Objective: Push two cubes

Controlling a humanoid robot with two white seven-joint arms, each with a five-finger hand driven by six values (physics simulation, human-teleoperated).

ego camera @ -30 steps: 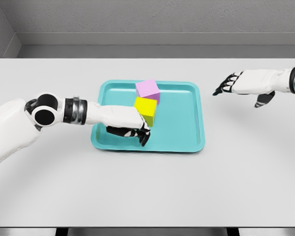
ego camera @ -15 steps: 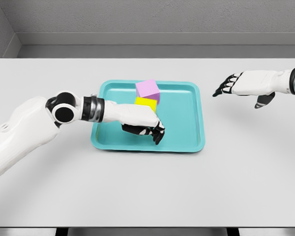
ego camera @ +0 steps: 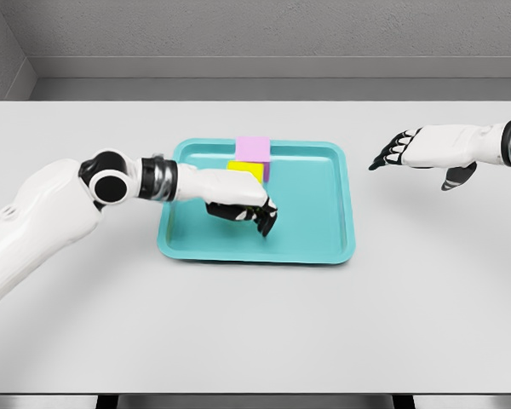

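From the head camera I see my left hand reaching over the teal tray in the middle of the white table. Its fingers are curled downward and have hold of nothing; the back of the hand sits right against the near side of the yellow cube, covering its lower part so that only the top strip shows. I cannot tell exactly how much of the hand is pressing on it.

The pink cube stands just behind the yellow one, touching it or very close, at the far rim of the tray. Both cubes sit left of the tray's middle, toward its back edge. The right half of the tray floor is bare teal.

My left arm comes in from the lower left, the elbow joint lying over the table just left of the tray.

My right hand hangs over the table well to the right of the tray, palm down, its fingers stretched out loosely toward the tray and gripping nothing.
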